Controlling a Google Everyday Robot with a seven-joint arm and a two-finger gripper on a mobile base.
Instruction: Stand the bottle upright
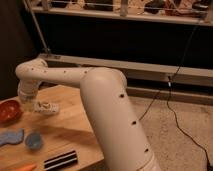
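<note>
The bottle (46,107) is small and whitish with a pale label. It lies on its side on the wooden table (75,125), near the far left, with one end pointing right. My gripper (29,104) hangs down from the white arm's wrist at the bottle's left end, right over or against it. The wrist hides the contact, so I cannot tell whether it holds the bottle.
A red bowl (9,111) sits just left of the gripper. Two blue pieces (10,136) (34,141) lie in front of it. A black-and-white striped block (60,160) and an orange item (22,167) lie near the front edge. My arm's thick white link (112,115) covers the table's right side.
</note>
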